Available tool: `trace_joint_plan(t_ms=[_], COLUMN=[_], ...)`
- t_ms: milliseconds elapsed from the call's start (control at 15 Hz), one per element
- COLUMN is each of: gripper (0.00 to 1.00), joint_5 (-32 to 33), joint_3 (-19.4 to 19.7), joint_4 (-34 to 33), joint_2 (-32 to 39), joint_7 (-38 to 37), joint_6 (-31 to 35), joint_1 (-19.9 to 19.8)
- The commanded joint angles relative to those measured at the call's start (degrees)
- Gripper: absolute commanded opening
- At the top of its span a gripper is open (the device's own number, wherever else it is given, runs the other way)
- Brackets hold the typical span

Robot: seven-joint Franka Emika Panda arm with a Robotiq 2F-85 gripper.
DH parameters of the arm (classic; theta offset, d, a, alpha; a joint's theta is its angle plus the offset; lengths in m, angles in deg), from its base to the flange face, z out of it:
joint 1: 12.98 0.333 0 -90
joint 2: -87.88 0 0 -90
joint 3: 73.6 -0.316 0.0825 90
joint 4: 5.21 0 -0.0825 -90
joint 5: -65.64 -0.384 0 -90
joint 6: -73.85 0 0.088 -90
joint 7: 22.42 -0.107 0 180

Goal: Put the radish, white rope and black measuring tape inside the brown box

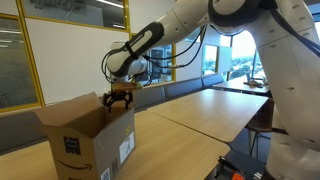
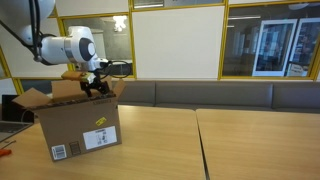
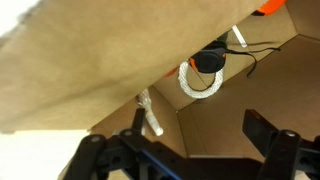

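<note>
Closest to the wrist camera, the two dark fingers of the end effector fill the bottom edge of the wrist view. They are spread wide apart with nothing between them, so the end effector is open and empty. Beyond them the camera looks down into the brown box, with one pale cardboard flap crossing the upper left. On the box floor, ahead of the fingers and toward the upper right of that view, the white rope lies curled into a small ring, so it has no clear long axis. The black measuring tape touches the far side of that ring, its thin tail trailing off to the right. A cropped orange-red shape shows at the top right corner; whether it is the radish, and whether it lies inside the box, cannot be told. In both exterior views the end effector hangs at the open top of the box, which stands on a wooden table. Rope and tape appear to be already in, below and forward of the single arm's open fingers. The next move therefore likely calls for a straight lift clear of the flaps.
</note>
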Motion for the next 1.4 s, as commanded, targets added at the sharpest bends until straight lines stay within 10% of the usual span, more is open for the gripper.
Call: trace_joint_plan(t_ms=[0, 867, 1333], gripper=[1.00, 1.00, 1.00], joint_5=[2.9, 4.5, -3.3], joint_3=[1.6, 2.0, 8.1], joint_4=[3.6, 27.2, 38.1], joint_2=[-8.2, -42.5, -52.1], joint_7=[-1.5, -0.6, 12.7], joint_6=[-2.9, -10.5, -16.1], joint_1=[0.7, -10.0, -14.7])
